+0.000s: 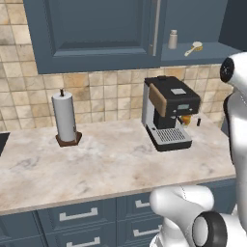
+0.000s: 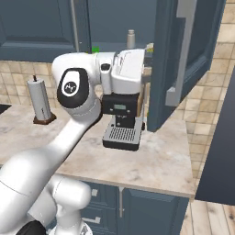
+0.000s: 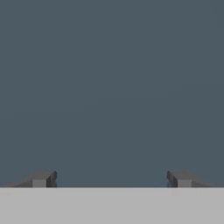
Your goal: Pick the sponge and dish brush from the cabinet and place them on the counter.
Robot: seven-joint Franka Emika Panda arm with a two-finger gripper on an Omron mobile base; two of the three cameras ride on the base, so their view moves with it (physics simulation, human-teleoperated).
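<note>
The dish brush [image 1: 194,48], with a tan rounded head and a thin handle, lies on the open shelf of the blue-grey cabinet [image 1: 96,29]. A sliver of the green sponge [image 2: 95,49] peeks over my arm on that shelf, the rest hidden. My hand [image 2: 128,69] is raised in front of the coffee machine. In the hand view my gripper [image 3: 111,179] is open, fingertips [image 3: 43,178] wide apart with nothing between them, facing a plain blue-grey surface. The beige marble counter [image 1: 111,159] lies below.
A grey shaker [image 1: 172,39] stands on the shelf left of the brush. A black coffee machine [image 1: 169,111] sits on the counter under the shelf. A paper towel roll [image 1: 65,118] stands to the left. The open cabinet door [image 2: 183,59] juts out on the right.
</note>
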